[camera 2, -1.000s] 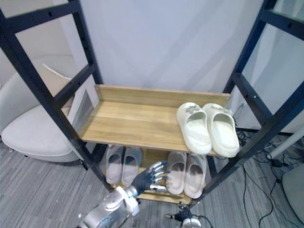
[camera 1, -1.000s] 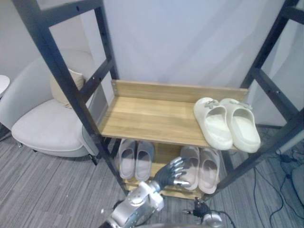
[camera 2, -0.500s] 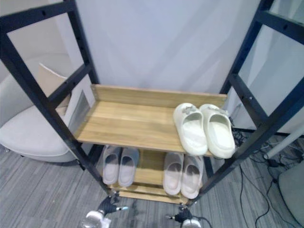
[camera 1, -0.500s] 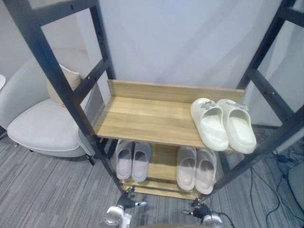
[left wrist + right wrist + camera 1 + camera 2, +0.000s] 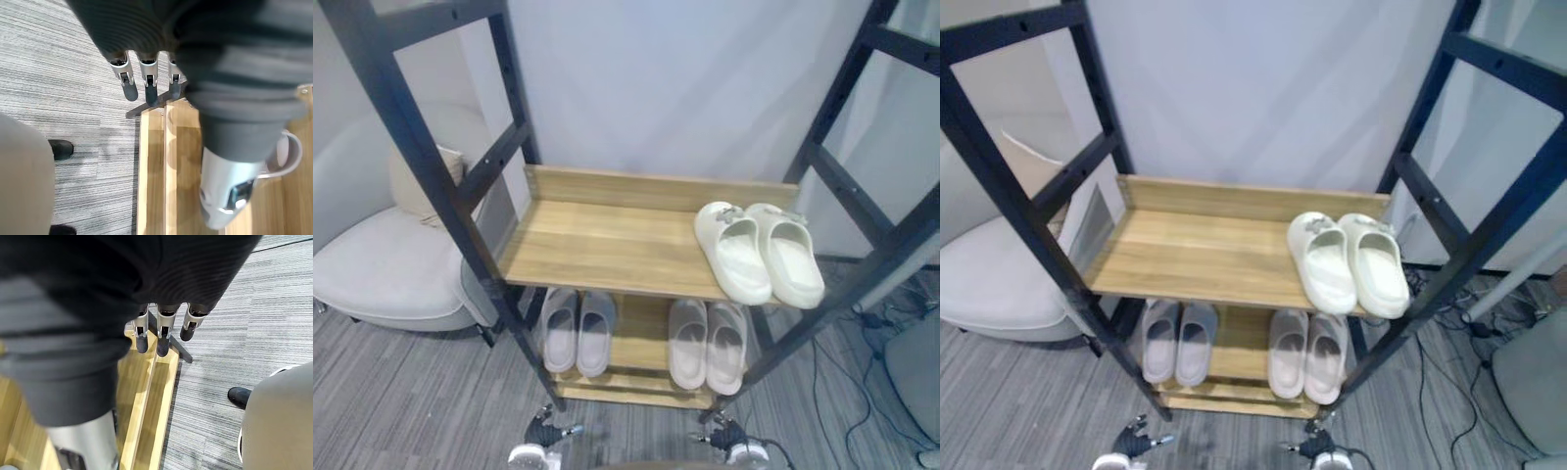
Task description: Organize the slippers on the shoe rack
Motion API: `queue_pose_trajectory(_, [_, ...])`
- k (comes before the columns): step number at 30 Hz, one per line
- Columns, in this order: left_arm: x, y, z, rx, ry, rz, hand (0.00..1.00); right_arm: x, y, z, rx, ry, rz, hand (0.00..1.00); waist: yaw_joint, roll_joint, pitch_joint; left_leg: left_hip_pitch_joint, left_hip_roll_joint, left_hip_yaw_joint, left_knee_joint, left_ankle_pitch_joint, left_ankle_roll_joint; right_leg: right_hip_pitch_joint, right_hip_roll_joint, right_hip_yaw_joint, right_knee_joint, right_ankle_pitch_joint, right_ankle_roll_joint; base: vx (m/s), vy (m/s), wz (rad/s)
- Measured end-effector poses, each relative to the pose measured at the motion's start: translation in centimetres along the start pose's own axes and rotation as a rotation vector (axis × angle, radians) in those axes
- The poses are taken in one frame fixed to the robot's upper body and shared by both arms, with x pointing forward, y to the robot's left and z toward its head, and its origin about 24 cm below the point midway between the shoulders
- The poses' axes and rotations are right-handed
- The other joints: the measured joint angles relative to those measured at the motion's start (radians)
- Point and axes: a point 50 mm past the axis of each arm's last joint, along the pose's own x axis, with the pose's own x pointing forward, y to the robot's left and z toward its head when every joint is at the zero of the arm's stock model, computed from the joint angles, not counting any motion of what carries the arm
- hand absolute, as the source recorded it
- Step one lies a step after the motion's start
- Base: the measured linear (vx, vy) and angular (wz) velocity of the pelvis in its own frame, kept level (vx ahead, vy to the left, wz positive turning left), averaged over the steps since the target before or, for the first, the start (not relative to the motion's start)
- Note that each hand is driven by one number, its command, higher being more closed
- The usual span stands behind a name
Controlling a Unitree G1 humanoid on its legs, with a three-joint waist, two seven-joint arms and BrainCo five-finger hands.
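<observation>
A cream pair of slippers (image 5: 759,253) lies side by side at the right end of the rack's upper wooden shelf (image 5: 607,245). On the lower shelf (image 5: 641,328) sit two pale grey pairs, one on the left (image 5: 578,330) and one on the right (image 5: 707,343), toes to the back. My left hand (image 5: 548,434) hangs low in front of the rack's left foot, fingers (image 5: 146,78) straight and holding nothing. My right hand (image 5: 724,436) hangs by the rack's right foot, its fingers (image 5: 164,330) also straight and empty, above the lower shelf's front slat.
Black metal posts (image 5: 440,186) frame the rack on both sides, with a white wall behind. A white armchair (image 5: 382,264) with a beige cushion stands to the left. Cables and a grey seat (image 5: 915,377) lie on the carpet to the right.
My left hand has pulled away from the lower right pair of slippers and dropped to the bottom of the view. The camera has shifted slightly, so the rack appears a little further left.
</observation>
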Motion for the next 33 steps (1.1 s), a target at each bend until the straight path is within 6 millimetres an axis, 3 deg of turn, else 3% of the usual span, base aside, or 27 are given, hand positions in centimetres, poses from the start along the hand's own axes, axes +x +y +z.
queue_pose_trajectory(5, [0.0, -0.1, 0.1, -0.031, -0.005, 0.009, 0.0, 0.1, 0.0, 0.2, -0.001, -0.004, 0.001, 0.0, 0.019, 0.0, 0.001, -0.02, -0.007, -0.001, 0.034, -0.023, 0.007, -0.033, -0.017, 0.007, 0.067, -0.033, 0.007, 0.03, 0.038, -0.04])
queue_pose_trajectory(8, [0.2, -0.1, 0.6, -0.021, -0.02, 0.006, 0.0, 0.3, -0.1, 0.8, -0.001, -0.016, -0.001, 0.0, 0.022, 0.0, 0.017, -0.058, -0.038, -0.031, 0.148, -0.079, 0.022, -0.11, -0.078, 0.007, 0.319, -0.131, 0.026, 0.03, 0.054, 0.38])
queue_pose_trajectory(9, [0.3, -0.4, 0.8, -0.004, -0.024, -0.002, 0.0, 0.3, -0.1, 1.0, 0.0, -0.021, 0.0, 0.0, 0.021, 0.017, 0.033, -0.062, -0.048, -0.066, 0.179, -0.089, 0.025, -0.137, -0.094, 0.034, 0.426, -0.145, 0.028, 0.02, 0.045, 0.64])
queue_pose_trajectory(11, [0.3, -0.6, 1.2, 0.02, -0.036, -0.014, 0.0, 0.4, 0.1, 1.3, 0.003, -0.028, 0.002, 0.0, 0.014, 0.009, 0.033, -0.088, -0.072, -0.148, 0.204, -0.089, 0.026, -0.161, -0.102, 0.108, 0.508, -0.155, 0.018, 0.02, 0.011, 1.36])
queue_pose_trajectory(16, [0.7, -0.4, 2.2, 0.042, -0.058, -0.005, 0.0, 0.1, 0.5, 0.6, 0.036, -0.012, 0.002, 0.0, 0.017, -0.025, 0.028, -0.192, -0.161, -0.398, 0.228, -0.029, 0.005, -0.119, -0.121, 0.175, 0.468, -0.237, 0.011, 0.02, -0.137, 1.74])
queue_pose_trajectory(18, [0.7, -0.8, 2.7, 0.03, -0.072, 0.001, 0.0, 0.3, 0.5, 1.4, 0.037, -0.033, 0.002, 0.0, 0.052, -0.007, 0.053, -0.22, -0.178, -0.469, 0.201, 0.013, -0.022, -0.08, -0.119, 0.15, 0.382, -0.268, 0.023, -0.09, -0.244, 1.02])
queue_pose_trajectory(20, [0.8, -1.1, 3.0, 0.024, -0.079, -0.006, 0.0, 0.5, 0.6, 2.6, 0.039, -0.068, 0.0, 0.0, 0.052, 0.008, 0.065, -0.253, -0.176, -0.511, 0.166, 0.054, -0.046, -0.071, -0.116, 0.1, 0.32, -0.29, 0.038, -0.15, -0.189, 0.91])
queue_pose_trajectory(21, [0.8, -1.6, 3.1, 0.017, -0.08, -0.015, 0.0, 0.5, 0.4, 3.3, 0.041, -0.099, -0.01, 0.0, 0.05, 0.031, 0.085, -0.269, -0.157, -0.518, 0.149, 0.08, -0.058, -0.072, -0.097, 0.067, 0.312, -0.282, 0.026, -0.16, -0.128, 0.9])
queue_pose_trajectory(22, [0.8, -1.7, 3.1, 0.011, -0.078, -0.015, 0.0, 0.5, 0.4, 3.4, 0.042, -0.101, -0.011, 0.0, 0.049, 0.035, 0.09, -0.273, -0.146, -0.513, 0.134, 0.087, -0.058, -0.075, -0.094, 0.049, 0.312, -0.28, 0.022, -0.17, -0.071, 0.8])
queue_pose_trajectory(25, [0.8, -1.5, 3.0, -0.029, -0.072, -0.001, 0.0, 0.6, 1.0, 3.6, 0.048, -0.098, -0.005, 0.0, 0.045, 0.039, 0.095, -0.301, -0.061, -0.297, 0.097, 0.077, -0.023, -0.072, -0.091, -0.044, 0.307, -0.278, 0.002, -0.16, -0.038, 0.71])
queue_pose_trajectory(27, [1.0, -1.1, 3.8, -0.03, -0.095, 0.011, 0.0, 0.6, 0.6, 3.7, 0.046, -0.1, -0.021, 0.0, 0.04, 0.012, 0.102, -0.381, -0.046, -0.103, 0.307, 0.057, -0.006, -0.074, -0.135, -0.126, 0.312, -0.27, 0.007, -0.11, 0.004, 0.89])
queue_pose_trajectory(28, [1.0, -1.0, 3.9, -0.03, -0.097, 0.011, 0.0, 0.6, 0.6, 3.7, 0.045, -0.099, -0.022, 0.0, 0.038, 0.008, 0.101, -0.39, -0.04, -0.064, 0.359, 0.036, 0.005, -0.073, -0.142, -0.142, 0.315, -0.267, 0.011, 0.0, 0.023, 0.95])
queue_pose_trajectory(29, [1.0, -1.1, 3.9, -0.032, -0.098, 0.01, 0.0, 0.7, 0.4, 3.8, 0.041, -0.102, -0.026, 0.0, 0.032, 0.016, 0.1, -0.407, -0.01, 0.04, 0.426, -0.025, 0.019, -0.066, -0.142, -0.177, 0.333, -0.262, 0.017, 0.05, 0.038, 0.69])
queue_pose_trajectory(31, [1.0, -1.1, 4.1, -0.024, -0.107, 0.007, 0.0, 0.8, 0.0, 4.3, 0.036, -0.112, -0.034, 0.0, 0.024, 0.029, 0.111, -0.421, -0.018, 0.094, 0.412, -0.009, 0.047, -0.087, -0.133, -0.184, 0.36, -0.263, 0.008, -0.01, 0.084, 1.12])
queue_pose_trajectory(32, [1.0, -1.2, 4.1, -0.015, -0.112, 0.004, 0.0, 0.9, 0.1, 4.7, 0.034, -0.123, -0.032, 0.0, 0.023, 0.032, 0.112, -0.41, -0.027, 0.055, 0.334, 0.008, 0.051, -0.089, -0.07, -0.148, 0.267, -0.247, -0.011, -0.16, 0.089, 1.46])
queue_pose_trajectory(33, [1.2, -1.1, 4.3, 0.002, -0.112, 0.001, 0.0, 0.9, 0.0, 5.1, 0.033, -0.134, -0.032, 0.0, 0.015, 0.019, 0.11, -0.394, -0.046, 0.043, 0.256, 0.032, 0.054, -0.076, -0.073, -0.147, 0.207, -0.215, -0.006, -0.11, 0.079, 1.28])
